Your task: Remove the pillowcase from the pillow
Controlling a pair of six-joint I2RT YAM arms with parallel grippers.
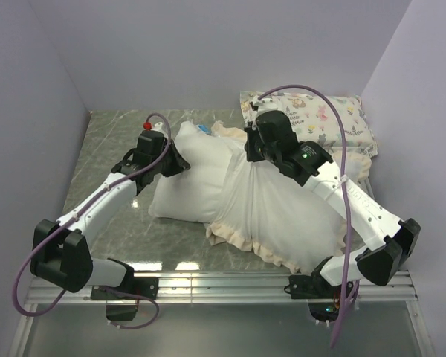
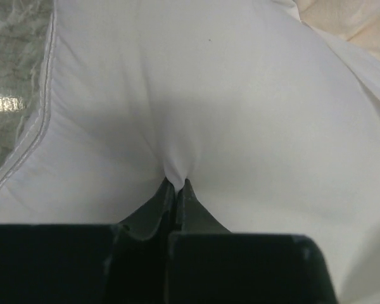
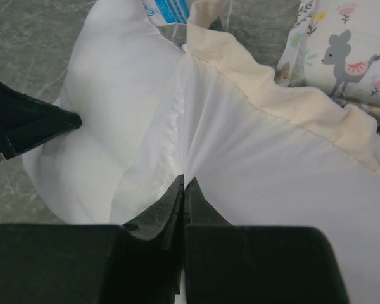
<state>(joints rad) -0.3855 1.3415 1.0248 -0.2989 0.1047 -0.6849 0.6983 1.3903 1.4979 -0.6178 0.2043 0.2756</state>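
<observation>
Half out of the pillowcase [image 1: 282, 216], the white pillow [image 1: 197, 175] lies on the tabletop [image 1: 111, 141], the left pincer [image 2: 176, 183] pinching its bare cloth, the right pincer [image 3: 183, 183] pinching the pillowcase by its white cloth, and the pillow's blue tag [image 3: 166, 9] too small to read.

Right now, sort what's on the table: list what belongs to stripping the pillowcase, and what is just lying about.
Job in hand:
white pillow
pillowcase, white side out, cream ruffle
left gripper, pinching the pillow
right gripper, pinching the pillowcase

Lying about:
small animal-print pillow, at the far right
</observation>
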